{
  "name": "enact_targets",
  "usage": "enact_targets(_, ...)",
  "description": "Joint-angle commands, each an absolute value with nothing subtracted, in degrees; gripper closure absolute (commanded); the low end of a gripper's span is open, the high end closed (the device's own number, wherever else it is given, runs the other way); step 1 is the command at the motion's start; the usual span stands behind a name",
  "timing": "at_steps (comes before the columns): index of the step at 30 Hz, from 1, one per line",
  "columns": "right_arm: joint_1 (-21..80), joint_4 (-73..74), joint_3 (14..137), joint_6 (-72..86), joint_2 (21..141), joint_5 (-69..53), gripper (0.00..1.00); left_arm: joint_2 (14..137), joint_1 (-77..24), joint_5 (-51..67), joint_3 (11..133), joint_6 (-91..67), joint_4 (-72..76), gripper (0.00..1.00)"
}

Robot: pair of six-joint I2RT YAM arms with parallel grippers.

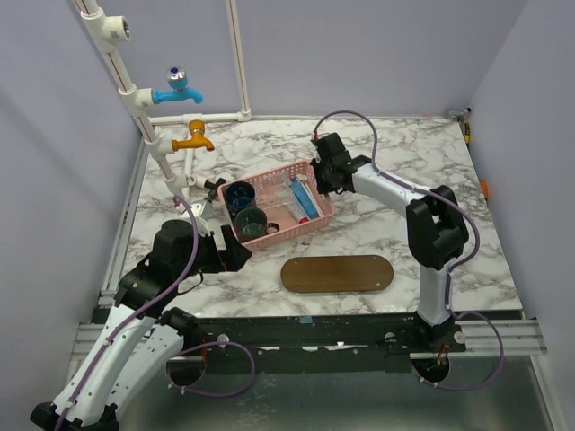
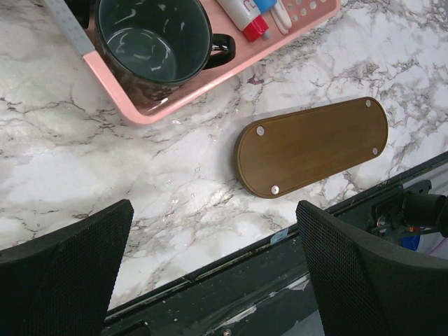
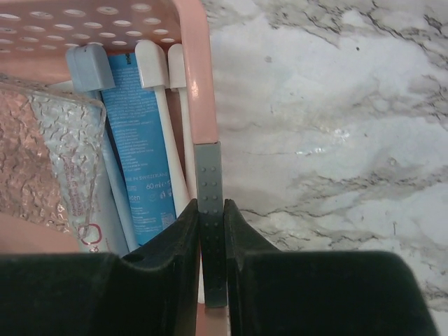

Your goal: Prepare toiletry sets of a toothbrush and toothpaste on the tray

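The dark brown oval tray (image 1: pixel 337 274) lies bare on the marble near the front edge; it also shows in the left wrist view (image 2: pixel 315 147). The pink basket (image 1: pixel 269 174) behind it holds a white toothpaste tube (image 1: pixel 304 199) with a red cap (image 2: pixel 255 29), a blue tube and white toothbrushes (image 3: pixel 157 91) beside the tubes (image 3: pixel 143 140). My right gripper (image 1: pixel 320 172) is shut on a grey strip on the basket's rim (image 3: pixel 192 56); it also shows in its wrist view (image 3: pixel 211 210). My left gripper (image 1: pixel 235 254) is open and empty by the basket's near left corner; it also shows in its wrist view (image 2: pixel 213 206).
Two dark mugs (image 1: pixel 239 195) (image 1: pixel 252 223) stand in the basket's left half; one shows in the left wrist view (image 2: pixel 154 42). A clear crinkled packet (image 3: pixel 49 154) lies next to the tubes. White pipes with a blue tap (image 1: pixel 177 90) and a yellow tap (image 1: pixel 193 137) stand at the back left.
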State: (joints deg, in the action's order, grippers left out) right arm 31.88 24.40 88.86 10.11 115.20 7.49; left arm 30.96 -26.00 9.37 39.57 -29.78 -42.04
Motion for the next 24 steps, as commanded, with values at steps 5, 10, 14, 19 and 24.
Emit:
enact_targets(5, 28.1, 23.5, 81.0, 12.1, 108.5, 12.9, 1.0, 31.0, -26.2, 8.9, 39.0, -29.8, -41.1, 0.01)
enact_targets(10, 26.7, 22.6, 77.5, 11.6, 104.6, 14.5, 1.0, 31.0, -26.2, 9.0, 39.0, -29.8, -41.0, 0.01)
enact_targets(14, 25.3, 21.8, 74.7, 11.5, 102.5, 15.5, 1.0, 31.3, -26.3, 9.2, 38.9, -29.8, -41.0, 0.01)
enact_targets(19, 22.4, 19.6, 70.7, 10.4, 99.4, 14.5, 1.0, 32.0, -26.3, 10.0, 38.9, -29.5, -40.9, 0.01)
enact_targets(24, 20.5, 19.4, 69.0, 9.9, 97.9, 16.0, 1.0, 32.3, -26.3, 10.3, 39.0, -29.4, -40.9, 0.01)
